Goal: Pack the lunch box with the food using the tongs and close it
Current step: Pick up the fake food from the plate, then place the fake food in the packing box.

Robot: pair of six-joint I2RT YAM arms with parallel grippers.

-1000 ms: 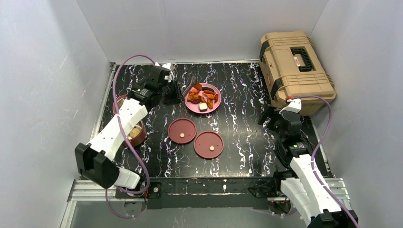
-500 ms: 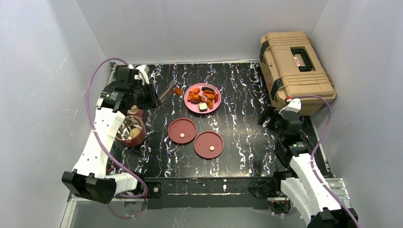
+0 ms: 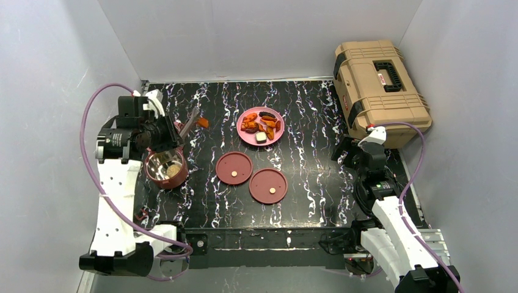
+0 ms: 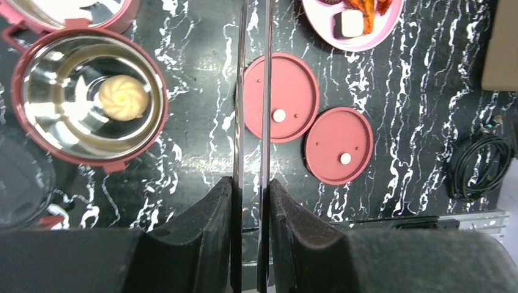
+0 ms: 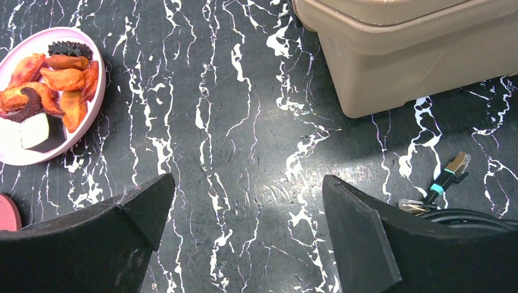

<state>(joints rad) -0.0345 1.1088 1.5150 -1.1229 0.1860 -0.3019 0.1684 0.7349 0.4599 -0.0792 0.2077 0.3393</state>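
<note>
My left gripper [image 3: 166, 132] [image 4: 251, 183] is shut on the slim dark tongs [image 3: 190, 122] [image 4: 266, 91]. An orange-red chunk of food [image 3: 203, 122] is pinched at their far tip, which the left wrist view cuts off. Just below the gripper stands a maroon lunch box bowl [image 3: 182, 177] [image 4: 49, 67] holding a pale bun [image 4: 124, 97]. A second bowl [image 4: 122, 17] sits behind it. Two flat maroon lids [image 3: 234, 168] [image 3: 268, 186] lie mid-table. More food [image 3: 261, 125] [image 5: 64, 79] stays on the pink plate [image 5: 98, 104]. My right gripper [image 3: 351, 149] [image 5: 247, 195] is open above bare table.
The large tan toolbox [image 3: 379, 85] [image 5: 415, 55] fills the back right corner. A coiled black cable with a connector [image 5: 452, 168] lies by the right gripper. Grey walls enclose the table on three sides.
My left arm has swung left from the pink plate, carrying the tongs and the orange chunk toward the bowls. The right arm has not moved.
</note>
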